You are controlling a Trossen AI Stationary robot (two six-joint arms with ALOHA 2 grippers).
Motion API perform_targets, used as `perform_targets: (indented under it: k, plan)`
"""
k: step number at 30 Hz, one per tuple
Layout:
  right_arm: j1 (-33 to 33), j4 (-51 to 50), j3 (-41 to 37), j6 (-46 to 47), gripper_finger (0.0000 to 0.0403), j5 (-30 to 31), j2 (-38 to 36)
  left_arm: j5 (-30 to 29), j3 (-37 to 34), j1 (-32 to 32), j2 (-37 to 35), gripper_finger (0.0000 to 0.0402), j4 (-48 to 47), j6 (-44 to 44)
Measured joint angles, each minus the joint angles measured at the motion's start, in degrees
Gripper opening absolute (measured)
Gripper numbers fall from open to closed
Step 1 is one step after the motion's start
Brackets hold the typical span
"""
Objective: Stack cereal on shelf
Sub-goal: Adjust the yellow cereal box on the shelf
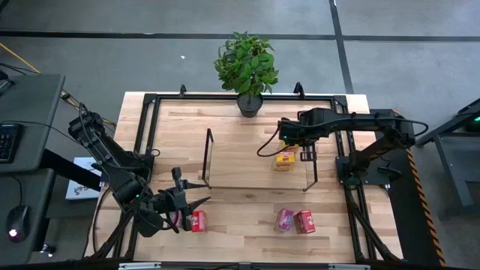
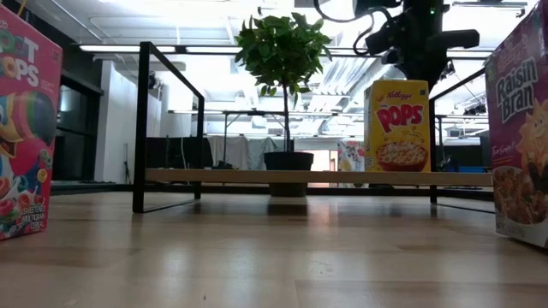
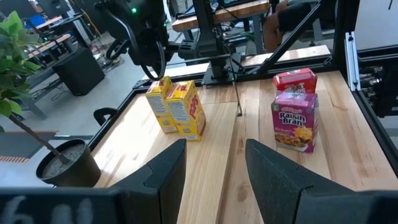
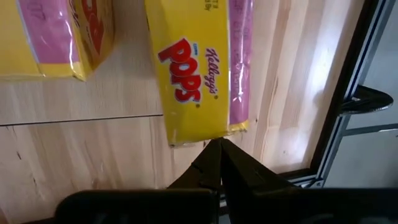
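Note:
Two yellow cereal boxes (image 1: 283,159) stand upright on the shelf (image 1: 247,169), a light-wood board with a black frame at each end. My right gripper (image 4: 219,155) is shut, directly above the top edge of one yellow Pops box (image 4: 199,68); it also shows over the box in the low view (image 2: 419,51). A pink box (image 1: 285,219) and a red box (image 1: 304,221) stand on the table near its near edge. My left gripper (image 3: 217,168) is open and holds nothing, hovering by another red box (image 1: 198,220) and a pink box (image 1: 175,219). My right gripper's shut fingertips (image 4: 211,163) come from above, pointing down at the top edge (image 4: 205,138) of the yellow Pops box, which stands upright on the shelf. I cannot tell whether they touch it.
A potted plant (image 1: 246,71) stands at the table's far edge behind the shelf. A black metal frame (image 1: 146,135) runs around the tabletop. The shelf's left half (image 1: 232,161) is bare wood. The low view shows the Froot Loops box (image 2: 26,128) and the Raisin Bran box (image 2: 518,128) close by.

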Motion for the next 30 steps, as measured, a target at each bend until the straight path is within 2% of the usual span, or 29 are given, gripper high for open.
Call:
perform_targets:
  k: [14,30]
  plan:
    - [0.0,2.3,0.0,1.7,0.0000,-3.5,0.1,0.0,0.0,0.0,0.0,0.0157,0.0,0.0]
    - [0.0,5.1,0.0,1.1,0.0000,-3.7,0.1,0.0,0.0,0.0,0.0,0.0157,0.0,0.0]
